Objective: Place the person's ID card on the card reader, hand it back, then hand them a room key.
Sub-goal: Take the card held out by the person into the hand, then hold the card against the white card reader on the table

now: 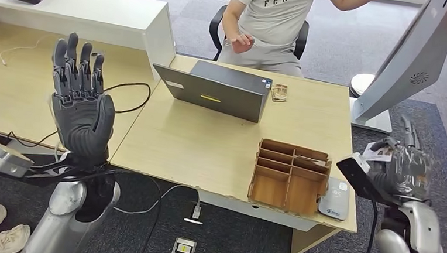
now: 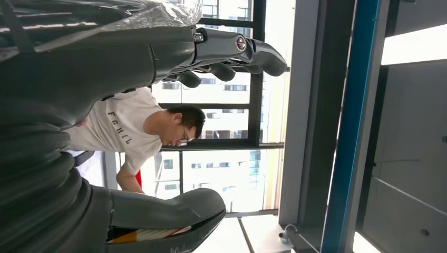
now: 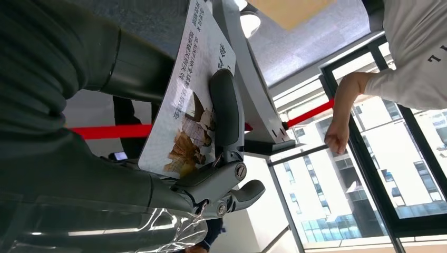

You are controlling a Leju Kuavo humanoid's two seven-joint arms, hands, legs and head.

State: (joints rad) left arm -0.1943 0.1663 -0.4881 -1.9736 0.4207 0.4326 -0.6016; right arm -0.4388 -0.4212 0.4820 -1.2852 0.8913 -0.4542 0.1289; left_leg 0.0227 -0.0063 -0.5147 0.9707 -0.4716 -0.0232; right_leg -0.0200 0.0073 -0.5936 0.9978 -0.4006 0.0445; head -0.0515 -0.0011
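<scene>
Card (image 3: pixel 191 113) sits pinched in our right hand (image 1: pixel 405 164) off the desk's right end, thumb behind it and a finger (image 3: pixel 225 110) laid over its printed face (Chinese text and a brownish picture show in the right wrist view). Nearest us on the desk (image 1: pixel 191 142), the grey reader (image 1: pixel 334 199) lies flat at the front right corner, touching the wooden organizer (image 1: pixel 288 175) just to its left. Our left hand (image 1: pixel 81 103) stands raised over the left side, palm toward us, fingers straight and apart, holding nothing. Farther back a laptop (image 1: pixel 217 89) stands open toward the person (image 1: pixel 274 24), with a small brown item (image 1: pixel 279 93) just beside it. The person sits behind the desk in a light shirt, one arm stretched toward the white kiosk (image 1: pixel 407 61) at the right
</scene>
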